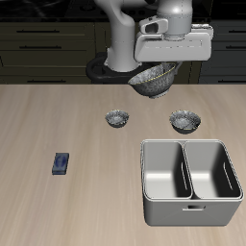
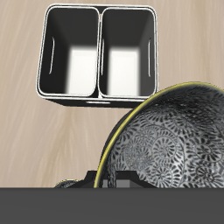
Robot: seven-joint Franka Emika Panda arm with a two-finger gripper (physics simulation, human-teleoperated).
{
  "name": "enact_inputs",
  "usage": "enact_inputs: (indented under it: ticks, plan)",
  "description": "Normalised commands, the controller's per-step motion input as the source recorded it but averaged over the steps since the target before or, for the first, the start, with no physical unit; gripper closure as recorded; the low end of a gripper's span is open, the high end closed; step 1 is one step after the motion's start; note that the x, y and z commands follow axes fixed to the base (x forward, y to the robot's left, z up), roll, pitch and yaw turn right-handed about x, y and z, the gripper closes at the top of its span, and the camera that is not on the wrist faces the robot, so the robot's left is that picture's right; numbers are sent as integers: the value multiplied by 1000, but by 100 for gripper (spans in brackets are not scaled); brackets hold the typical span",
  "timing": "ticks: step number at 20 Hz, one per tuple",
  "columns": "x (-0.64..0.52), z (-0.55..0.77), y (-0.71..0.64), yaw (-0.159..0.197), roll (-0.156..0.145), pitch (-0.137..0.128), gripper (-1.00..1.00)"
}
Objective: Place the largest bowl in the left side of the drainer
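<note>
Hanging tilted on edge above the table's back, the largest bowl [image 1: 154, 80] turned its patterned hollow up and toward the left — part of its rim cut off in the wrist view. The gripper [image 1: 165, 63] pinched that rim, fingertips largely hidden. The drainer [image 1: 190, 206] sat well forward, both compartments bare.
</note>
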Motion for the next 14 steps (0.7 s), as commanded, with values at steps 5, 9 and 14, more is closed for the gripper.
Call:
enact_inputs:
  ticks: [5, 9, 14]
  plan:
    - [162, 154, 212, -5, -3, -11, 100]
    - [212, 12, 210, -6, -14, 14, 100]
    - [220, 23, 191, -4, -14, 5, 100]
